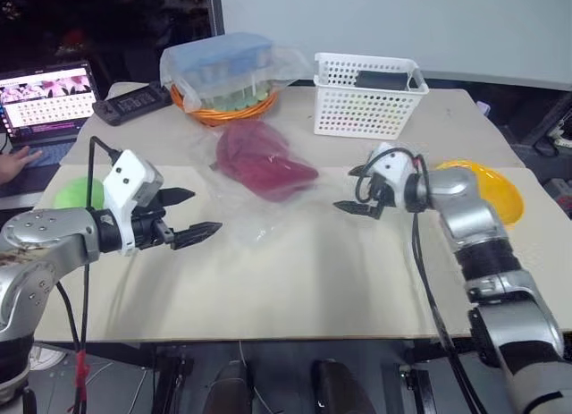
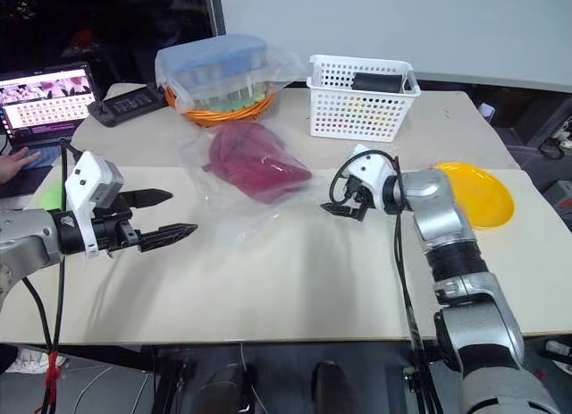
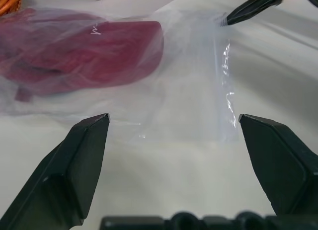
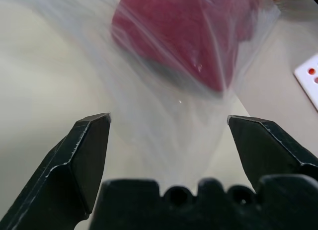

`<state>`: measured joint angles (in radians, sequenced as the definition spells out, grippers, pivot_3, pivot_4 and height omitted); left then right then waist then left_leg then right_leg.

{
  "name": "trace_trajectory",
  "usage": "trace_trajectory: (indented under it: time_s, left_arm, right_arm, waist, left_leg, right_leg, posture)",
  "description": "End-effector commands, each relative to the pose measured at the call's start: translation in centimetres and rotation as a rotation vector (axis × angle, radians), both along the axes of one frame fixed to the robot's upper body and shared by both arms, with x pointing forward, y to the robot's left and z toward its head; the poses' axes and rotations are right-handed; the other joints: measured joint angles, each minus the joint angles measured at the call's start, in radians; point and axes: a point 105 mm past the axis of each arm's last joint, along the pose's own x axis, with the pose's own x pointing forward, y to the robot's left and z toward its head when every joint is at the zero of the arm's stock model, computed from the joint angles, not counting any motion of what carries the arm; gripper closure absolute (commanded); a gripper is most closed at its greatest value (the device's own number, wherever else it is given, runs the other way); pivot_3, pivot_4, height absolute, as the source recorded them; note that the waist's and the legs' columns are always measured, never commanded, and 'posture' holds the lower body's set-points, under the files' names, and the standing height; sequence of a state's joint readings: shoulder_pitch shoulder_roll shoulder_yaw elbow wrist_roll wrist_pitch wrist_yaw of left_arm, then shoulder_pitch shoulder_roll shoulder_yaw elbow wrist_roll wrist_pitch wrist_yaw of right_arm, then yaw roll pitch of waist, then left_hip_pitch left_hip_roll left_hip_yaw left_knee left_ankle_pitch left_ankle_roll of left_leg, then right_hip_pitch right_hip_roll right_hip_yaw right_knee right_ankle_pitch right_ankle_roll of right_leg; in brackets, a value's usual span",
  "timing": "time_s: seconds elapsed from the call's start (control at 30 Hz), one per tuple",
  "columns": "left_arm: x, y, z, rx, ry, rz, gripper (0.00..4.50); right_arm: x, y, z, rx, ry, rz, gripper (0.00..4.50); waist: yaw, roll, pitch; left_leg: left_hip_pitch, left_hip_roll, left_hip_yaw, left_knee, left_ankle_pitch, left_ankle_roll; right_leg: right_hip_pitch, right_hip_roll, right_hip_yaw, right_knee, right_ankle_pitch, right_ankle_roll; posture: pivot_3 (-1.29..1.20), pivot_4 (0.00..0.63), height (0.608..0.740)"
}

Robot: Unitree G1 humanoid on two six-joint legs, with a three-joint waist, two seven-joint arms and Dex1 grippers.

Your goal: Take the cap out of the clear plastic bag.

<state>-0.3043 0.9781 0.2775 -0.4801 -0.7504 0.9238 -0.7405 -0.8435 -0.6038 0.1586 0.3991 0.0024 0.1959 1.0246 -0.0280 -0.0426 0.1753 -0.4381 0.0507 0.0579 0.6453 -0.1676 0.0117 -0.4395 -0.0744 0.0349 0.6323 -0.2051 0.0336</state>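
Left eye view showed the cap (image 1: 264, 164) still inside the clear plastic bag (image 1: 259, 208) mid-bench; left claw (image 1: 189, 216) and right claw (image 1: 356, 192) both spread, empty. Extraction remained undone.

Two silver-grey metallic arms with rounded joint housings were pictured, each ending in a white boxy wrist module and a black two-fingered pincer: left pincer (image 1: 186, 215), right pincer (image 1: 361, 198). Black cables were looped along both forearms. The fingers (image 3: 74, 170) were seen as matte black, wedge-shaped, tapering to points.
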Motion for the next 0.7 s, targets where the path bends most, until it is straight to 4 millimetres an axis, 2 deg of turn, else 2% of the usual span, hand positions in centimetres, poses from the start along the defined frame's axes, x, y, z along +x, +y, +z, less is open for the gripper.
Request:
trace_trajectory:
  time_s: [0.03,0.5,0.7]
  left_arm:
    - [-0.1,-0.3,0.9,0.003,-0.041,-0.021,0.0]
    - [-0.1,-0.4,1.1,0.007,-0.041,-0.034,0.0]
    - [-0.2,-0.6,1.3,-0.002,-0.033,-0.041,0.0]
  right_arm:
    - [-0.4,-0.5,1.9,0.03,-0.045,-0.018,0.05]
    - [0.5,-0.8,-0.5,0.01,-0.019,-0.07,0.05]
    - [0.8,-0.9,-0.8,0.008,-0.016,-0.08,0.05]
  waist:
    - [-0.002,0.0,0.0]
    - [-0.002,0.0,0.0]
    - [-0.003,0.0,0.0]
  left_leg:
    - [0.0,0.0,0.0,0.0,0.0,0.0]
    - [0.0,0.0,0.0,0.0,0.0,0.0]
    - [0.0,0.0,0.0,0.0,0.0,0.0]
  right_leg:
    - [0.0,0.0,0.0,0.0,0.0,0.0]
    - [0.0,0.0,0.0,0.0,0.0,0.0]
    - [0.0,0.0,0.0,0.0,0.0,0.0]
  posture:
    - [0.0,0.15,0.73]
    - [0.0,0.15,0.73]
    - [0.0,0.15,0.73]
